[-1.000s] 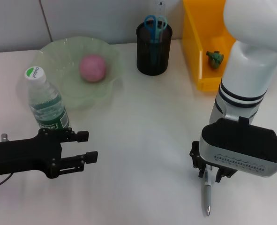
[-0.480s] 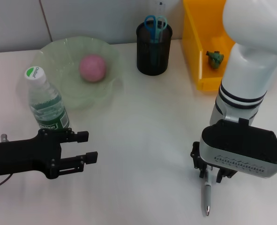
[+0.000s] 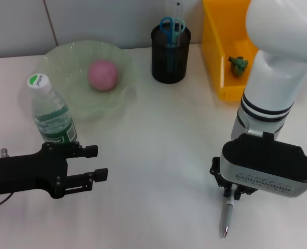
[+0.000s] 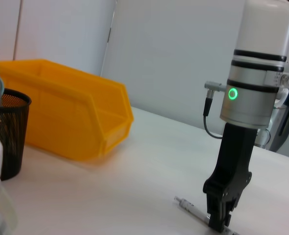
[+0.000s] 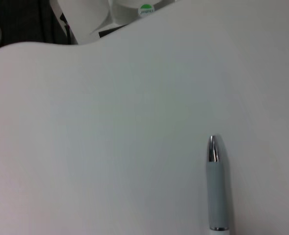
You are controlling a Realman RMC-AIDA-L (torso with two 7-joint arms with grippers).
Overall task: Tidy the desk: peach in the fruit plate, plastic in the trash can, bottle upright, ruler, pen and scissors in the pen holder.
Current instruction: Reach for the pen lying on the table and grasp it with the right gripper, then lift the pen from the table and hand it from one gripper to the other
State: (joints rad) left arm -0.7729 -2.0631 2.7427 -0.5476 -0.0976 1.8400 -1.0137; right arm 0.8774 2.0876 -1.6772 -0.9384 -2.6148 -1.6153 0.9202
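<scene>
Pen (image 3: 227,218) sits pinched between my right gripper's (image 3: 230,196) fingers, low at the near right of the desk (image 3: 163,140), its tip pointing toward me. From the left wrist I see it slanting at the fingers just above the white top. My left gripper (image 3: 93,163) hangs near left with its fingers spread and nothing between them, just in front of the bottle (image 3: 50,111), which stands upright. Peach (image 3: 102,74) rests in the plate (image 3: 65,62). Scissors (image 3: 172,26) and ruler (image 3: 177,8) stand in the holder (image 3: 170,54). Green plastic (image 3: 238,64) lies in the trash can (image 3: 218,46).
</scene>
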